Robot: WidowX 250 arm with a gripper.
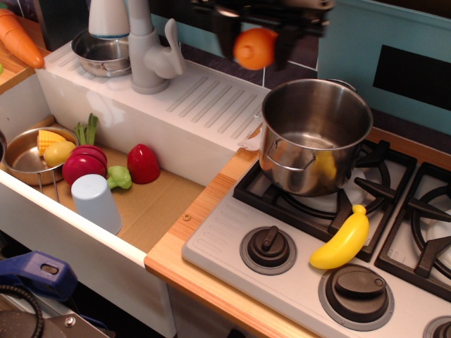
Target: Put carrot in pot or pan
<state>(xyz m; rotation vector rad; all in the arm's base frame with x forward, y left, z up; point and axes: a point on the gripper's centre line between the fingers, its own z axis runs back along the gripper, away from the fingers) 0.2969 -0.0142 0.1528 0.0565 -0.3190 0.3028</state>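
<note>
My black gripper (pixel 257 44) is at the top of the view, shut on the short, glossy orange carrot (pixel 254 48). It holds the carrot in the air, up and to the left of the pot's rim. The pot (pixel 313 134) is a large, deep, shiny steel one with small loop handles. It stands upright on the left rear burner of the toy stove (pixel 282 232). Its inside looks empty apart from reflections.
A yellow banana (pixel 342 239) lies on the stove in front of the pot. A grey faucet (pixel 149 56) and a shallow steel bowl (pixel 102 53) stand on the white ledge. The sink holds a small pan (pixel 28 155), red toy vegetables (pixel 143 163) and a blue cup (pixel 96 203). A longer carrot (pixel 17 36) lies at top left.
</note>
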